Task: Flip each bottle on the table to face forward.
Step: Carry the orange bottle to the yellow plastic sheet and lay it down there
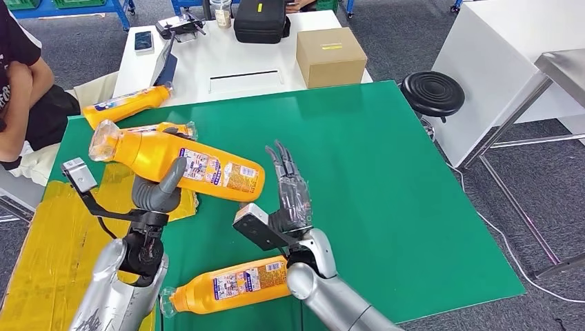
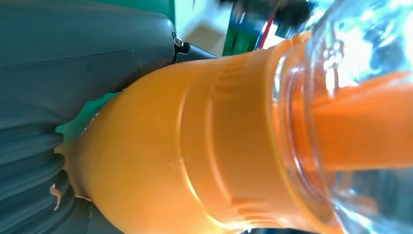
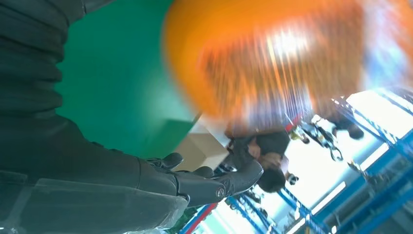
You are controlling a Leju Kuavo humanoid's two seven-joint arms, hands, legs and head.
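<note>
Held bottle (image 1: 181,160): you carry it on its side above the green desk (image 1: 386,172), clear cap toward the robot's left, label showing.
Left hand (image 1: 160,189): wrapped around the bottle from below; keep this grip firm while turning.
Right hand (image 1: 290,193): fingers straight and apart, holding nothing, just beside the bottle's base; leave the bottle to the left hand.
Step in hand: judged as mid-flip; roll slowly, then set the bottle down label-forward.
Other bottles: one near the robot (image 1: 231,283), one behind the held bottle (image 1: 169,128), one at the far edge (image 1: 126,105).
</note>
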